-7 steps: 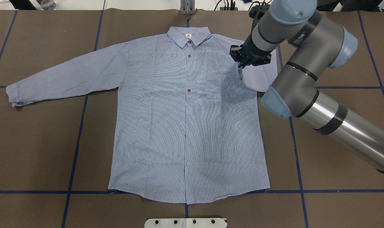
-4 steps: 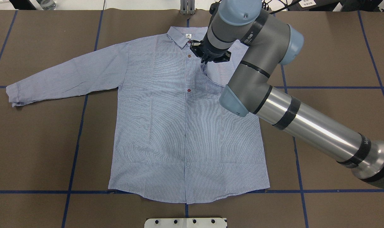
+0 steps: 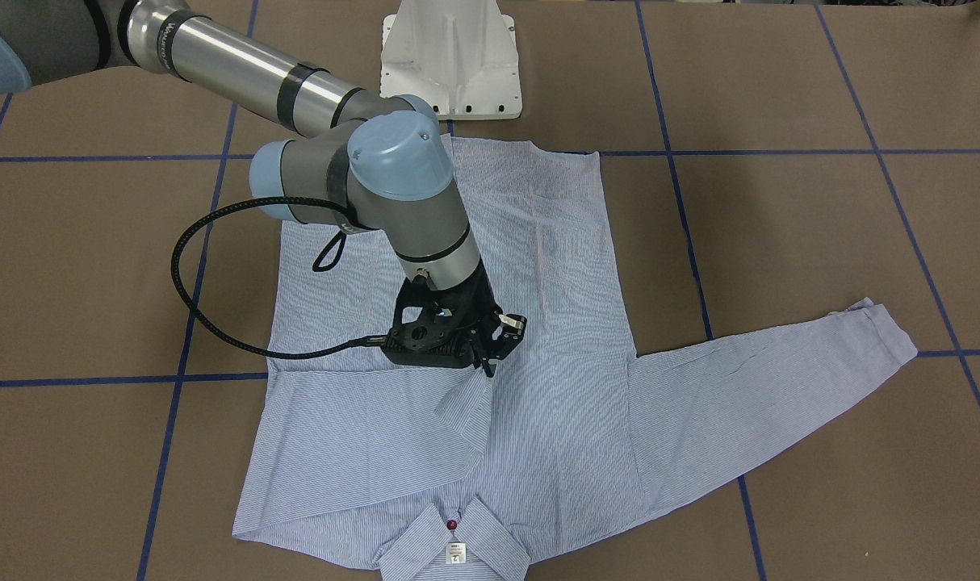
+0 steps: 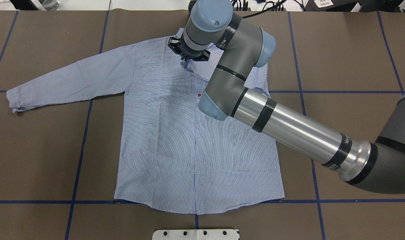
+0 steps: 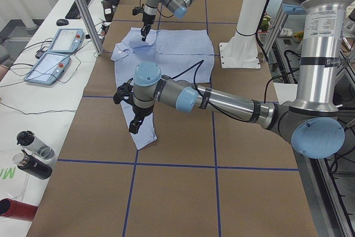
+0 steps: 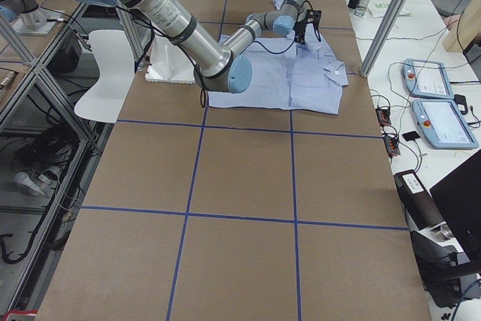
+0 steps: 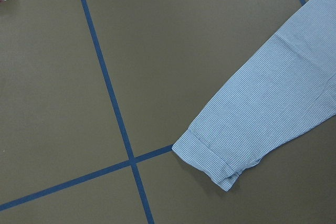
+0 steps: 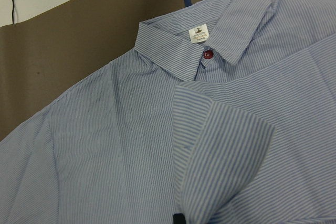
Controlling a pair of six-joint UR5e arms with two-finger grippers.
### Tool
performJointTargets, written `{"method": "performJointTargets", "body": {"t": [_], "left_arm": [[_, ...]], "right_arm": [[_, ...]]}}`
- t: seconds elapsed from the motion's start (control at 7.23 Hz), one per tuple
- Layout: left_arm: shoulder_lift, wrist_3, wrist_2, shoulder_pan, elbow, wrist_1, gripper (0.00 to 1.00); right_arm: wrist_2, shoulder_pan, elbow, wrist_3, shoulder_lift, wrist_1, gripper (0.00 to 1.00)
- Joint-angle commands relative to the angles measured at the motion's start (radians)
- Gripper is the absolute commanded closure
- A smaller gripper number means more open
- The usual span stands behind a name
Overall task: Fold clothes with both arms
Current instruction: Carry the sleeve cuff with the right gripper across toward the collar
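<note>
R gripper (image 3: 488, 369) holds the shirt (image 4: 175, 143)'s R cuff (image 8: 226, 140) over the chest.
Only the left-end view shows us the L gripper (image 5: 135, 127), on the near arm, above the L cuff (image 7: 210, 161); fingers apart or together, we can't tell. Overhead: shirt flat, front up, mid-table (image 4: 39, 150), hem nearest the base (image 4: 195, 234), L sleeve out sideways. Further out, R fingers are clamped on the R cuff, just short of the collar (image 8: 173, 45) w/ white label (image 8: 199, 32). Brown table shows wide to left and right.
</note>
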Motion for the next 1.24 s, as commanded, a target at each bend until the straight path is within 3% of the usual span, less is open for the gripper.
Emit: {"method": "performJointTargets", "body": {"t": [0.0, 0.28, 0.41, 0.55, 0.69, 0.83, 1.11], "left_arm": [[0.0, 0.0, 0.0, 0.0, 0.0, 0.0, 0.0], [0.0, 0.0, 0.0, 0.0, -0.001, 0.0, 0.0], [0.0, 0.0, 0.0, 0.0, -0.001, 0.0, 0.0], [0.0, 0.0, 0.0, -0.002, -0.003, 0.0, 0.0], [0.0, -0.002, 0.0, -0.002, -0.01, 0.0, 0.0], [0.002, -0.002, 0.0, -0.002, -0.017, 0.0, 0.0], [0.002, -0.003, -0.005, 0.0, -0.015, 0.002, 0.0]], "right_arm": [[-0.032, -0.024, -0.042, 0.009, 0.038, 0.01, 1.0], [-0.045, -0.028, -0.045, 0.009, 0.038, 0.01, 1.0], [-0.049, -0.03, -0.045, 0.009, 0.038, 0.01, 0.75], [-0.061, -0.034, -0.073, 0.009, 0.057, 0.012, 0.4], [-0.095, -0.05, -0.172, 0.01, 0.128, 0.04, 0.11], [-0.108, -0.056, -0.203, 0.053, 0.148, 0.059, 0.02], [-0.111, -0.056, -0.213, 0.082, 0.162, 0.058, 0.02]]}}
